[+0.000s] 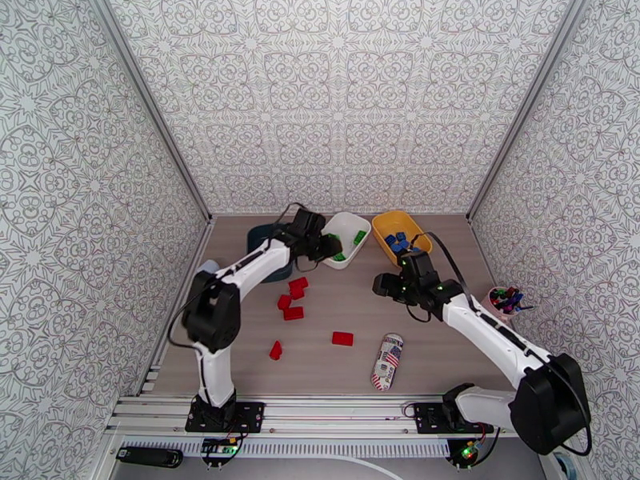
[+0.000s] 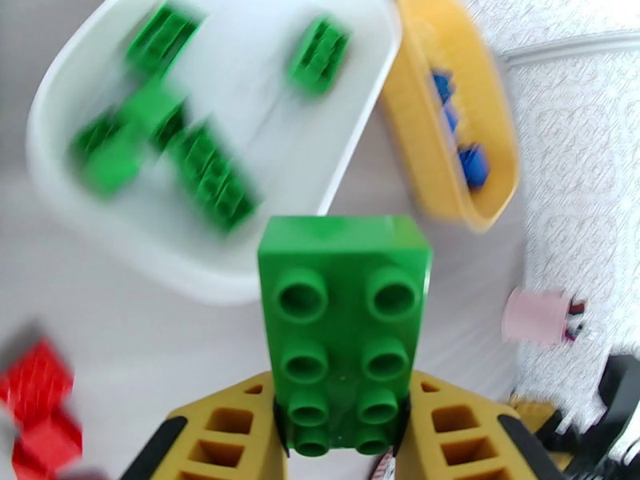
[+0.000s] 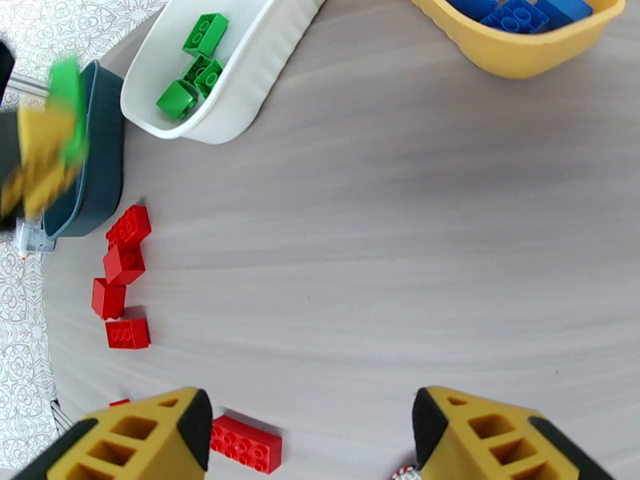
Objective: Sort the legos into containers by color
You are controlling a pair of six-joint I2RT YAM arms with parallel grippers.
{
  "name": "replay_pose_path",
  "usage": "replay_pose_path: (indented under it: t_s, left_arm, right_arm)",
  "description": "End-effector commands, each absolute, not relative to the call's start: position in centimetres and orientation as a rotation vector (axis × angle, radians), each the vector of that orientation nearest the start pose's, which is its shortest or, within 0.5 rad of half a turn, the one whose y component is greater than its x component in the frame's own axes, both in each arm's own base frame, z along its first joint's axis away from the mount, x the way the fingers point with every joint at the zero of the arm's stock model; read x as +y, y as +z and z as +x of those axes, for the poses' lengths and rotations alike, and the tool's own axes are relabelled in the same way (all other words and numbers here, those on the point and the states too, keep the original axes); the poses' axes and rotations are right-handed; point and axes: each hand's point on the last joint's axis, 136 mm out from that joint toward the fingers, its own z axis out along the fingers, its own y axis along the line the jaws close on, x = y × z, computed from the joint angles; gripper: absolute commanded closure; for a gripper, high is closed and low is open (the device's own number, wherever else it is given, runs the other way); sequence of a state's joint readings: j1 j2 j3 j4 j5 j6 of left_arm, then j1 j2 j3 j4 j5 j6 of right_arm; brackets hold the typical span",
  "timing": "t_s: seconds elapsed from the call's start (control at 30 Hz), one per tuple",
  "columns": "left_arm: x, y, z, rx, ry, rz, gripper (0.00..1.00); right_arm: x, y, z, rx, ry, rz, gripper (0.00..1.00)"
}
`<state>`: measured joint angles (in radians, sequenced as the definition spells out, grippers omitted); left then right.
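Note:
My left gripper (image 2: 344, 414) is shut on a green lego (image 2: 344, 330), held just short of the white container's (image 2: 48, 178) near rim. Several green legos (image 2: 208, 178) lie inside that container. From above, the left gripper (image 1: 324, 248) hangs at the white container's (image 1: 352, 226) left edge. The yellow container (image 1: 416, 226) holds blue legos (image 3: 512, 10). The teal container (image 1: 260, 238) sits partly behind the left arm. My right gripper (image 3: 312, 430) stands open over bare table, with one red lego (image 3: 244, 443) by its left finger. Several red legos (image 1: 294, 302) lie on the table.
A printed oblong case lies flat near the front, right of centre. A pink cup of markers (image 1: 504, 300) stands at the right wall. Patterned walls close in the table at the back and both sides.

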<state>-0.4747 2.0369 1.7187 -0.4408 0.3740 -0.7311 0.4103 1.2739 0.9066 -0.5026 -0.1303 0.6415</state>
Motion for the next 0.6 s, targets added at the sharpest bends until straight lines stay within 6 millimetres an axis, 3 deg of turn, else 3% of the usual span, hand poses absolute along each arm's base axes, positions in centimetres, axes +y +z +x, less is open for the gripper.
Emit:
replay_pose_path:
  t_s: [0.0,0.1,0.2,0.37,0.57]
  left_arm:
    - [-32.4,17.4,49.8,2.467,-1.046,-0.118,0.63]
    - [-32.6,17.1,51.3,2.472,-1.041,-0.118,0.4]
    - [-32.4,18.0,51.1,2.457,-1.025,-0.094,0.33]
    - [-30.7,19.5,48.3,2.443,-0.929,-0.053,0.31]
    - [-26.7,19.1,43.3,2.483,-0.732,-0.068,0.31]
  right_arm:
    - [15.8,14.0,30.1,2.555,0.632,0.266,0.3]
    - [15.8,13.9,29.9,2.556,0.637,0.271,0.29]
    - [15.6,13.9,29.7,2.557,0.632,0.265,0.27]
    - [15.9,14.1,29.9,2.545,0.643,0.237,0.22]
    - [17.2,14.3,30.2,2.538,0.719,0.196,0.23]
